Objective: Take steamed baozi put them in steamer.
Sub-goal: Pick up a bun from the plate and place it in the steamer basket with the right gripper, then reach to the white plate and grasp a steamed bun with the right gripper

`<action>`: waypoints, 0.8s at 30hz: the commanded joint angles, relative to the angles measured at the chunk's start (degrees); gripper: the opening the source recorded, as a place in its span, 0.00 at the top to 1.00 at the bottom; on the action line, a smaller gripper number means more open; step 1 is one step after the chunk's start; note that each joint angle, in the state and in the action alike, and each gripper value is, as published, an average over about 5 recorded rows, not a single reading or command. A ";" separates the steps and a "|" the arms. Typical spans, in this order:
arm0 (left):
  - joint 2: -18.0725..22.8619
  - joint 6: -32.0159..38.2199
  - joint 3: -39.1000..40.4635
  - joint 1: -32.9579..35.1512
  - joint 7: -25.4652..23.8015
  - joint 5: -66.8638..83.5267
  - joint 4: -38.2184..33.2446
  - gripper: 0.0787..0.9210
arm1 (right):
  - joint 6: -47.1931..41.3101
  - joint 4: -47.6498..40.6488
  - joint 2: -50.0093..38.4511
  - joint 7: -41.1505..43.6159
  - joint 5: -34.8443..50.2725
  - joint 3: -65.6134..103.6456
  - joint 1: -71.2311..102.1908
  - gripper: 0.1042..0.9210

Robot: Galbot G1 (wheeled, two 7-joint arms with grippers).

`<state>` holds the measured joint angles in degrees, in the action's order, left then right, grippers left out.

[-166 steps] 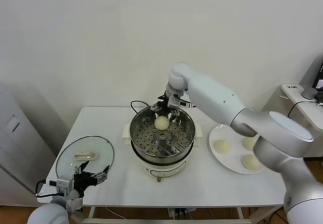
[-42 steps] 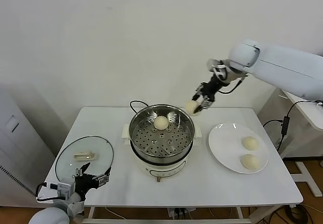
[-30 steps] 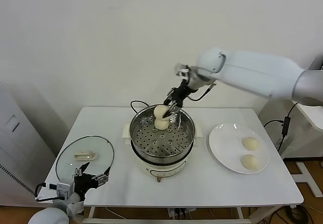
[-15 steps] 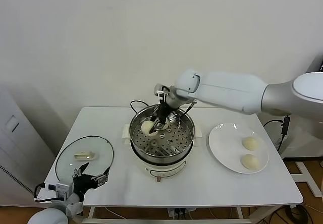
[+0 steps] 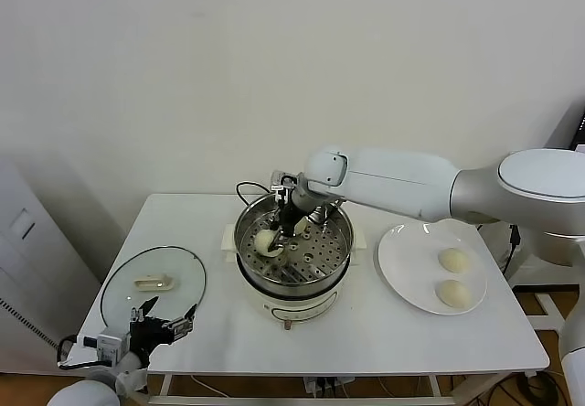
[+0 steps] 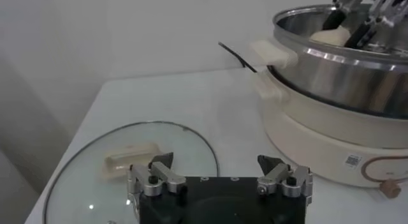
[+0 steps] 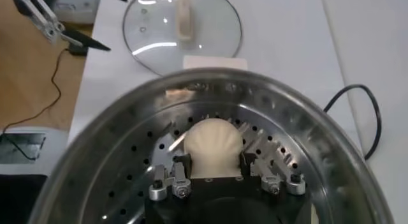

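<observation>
Nearest you, the left tool hangs off the front-left edge of the tabletop, its fingers spread wide and holding nothing. Just beyond it lies the glass lid with its cream handle, flat on the tabletop's left side.

Look to the middle and you find the steamer, a shiny perforated basket on a white pot base, with a black cord trailing from behind it. Your right tool reaches down into the basket from the far right side. Its fingers sit on either side of 1 steamed baozi, close against the bun (whether they press it or have eased off, you cannot tell). That bun sits low in the basket's left part, on or just above the perforated floor.

To the right of the steamer you see the white plate, carrying 2 more baozi toward its right side, one behind the other and slightly apart.
</observation>
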<state>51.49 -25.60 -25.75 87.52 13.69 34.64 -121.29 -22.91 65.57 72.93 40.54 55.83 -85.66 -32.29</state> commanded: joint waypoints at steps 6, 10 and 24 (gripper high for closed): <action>0.05 0.02 -0.68 0.51 0.03 0.12 -0.15 0.12 | -0.31 0.38 -0.93 0.72 0.25 1.62 -1.60 0.24; 0.08 0.03 -0.88 0.71 0.04 0.12 -0.29 0.12 | 0.51 2.14 -4.66 5.96 0.22 0.69 -6.44 0.14; -0.24 0.11 -1.60 1.75 -0.06 0.17 -1.27 0.12 | 11.71 6.86 -26.21 25.58 -18.14 -10.35 -19.85 0.12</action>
<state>51.23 -25.50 -27.19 89.04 13.67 34.79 -122.33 -17.03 70.44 58.55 55.51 48.21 -90.82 -45.37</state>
